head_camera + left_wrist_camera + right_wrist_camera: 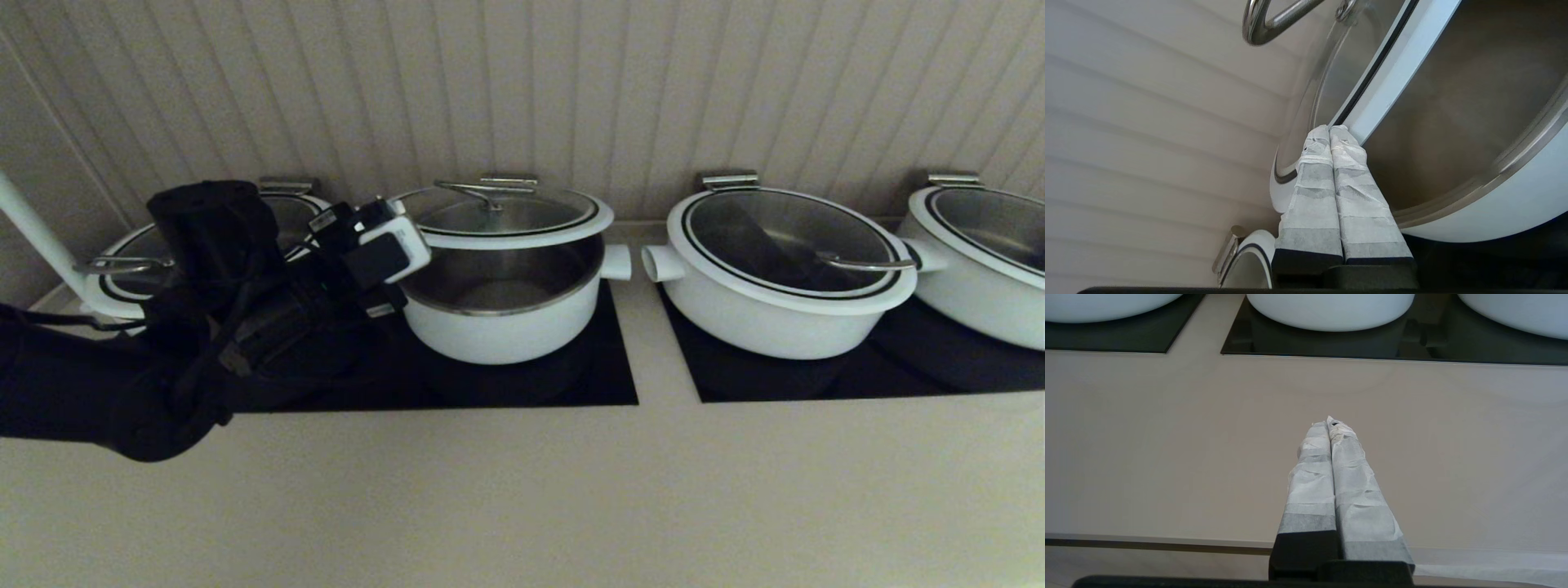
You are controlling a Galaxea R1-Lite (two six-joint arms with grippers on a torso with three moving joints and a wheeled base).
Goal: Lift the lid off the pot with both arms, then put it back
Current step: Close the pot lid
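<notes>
Four white pots line the back of the desk [522,490], and the action is at the second from the left, the pot [506,314] on the left black cooktop panel [608,384]. Its glass lid [510,214] is up off the rim, hovering above the pot and tilted, so the steel interior shows beneath it. The lid's metal loop handle [482,191] sits on top, untouched.

Left gripper [1329,128] is at the lid's 9 o'clock edge. From the left wrist camera its taped fingers [1314,196] look pressed close together, with the white lid rim right at their tips; whether the rim is truly pinched between them is hard to make out, since the tips cover the contact point. In the head view the arm's black bulk and white wrist camera [392,245] hide those fingers altogether, and also block much of the far-left pot [131,278].

Right gripper [1329,421] is out of the head view entirely. Its wrist camera shows it over bare desk, well short of the panels, taped fingers pressed together on nothing, with only the undersides of pots cut off at the frame edge.

At 3 o'clock, the third pot [775,302] wears its lid; the fourth pot [980,261] is cropped by the frame.
</notes>
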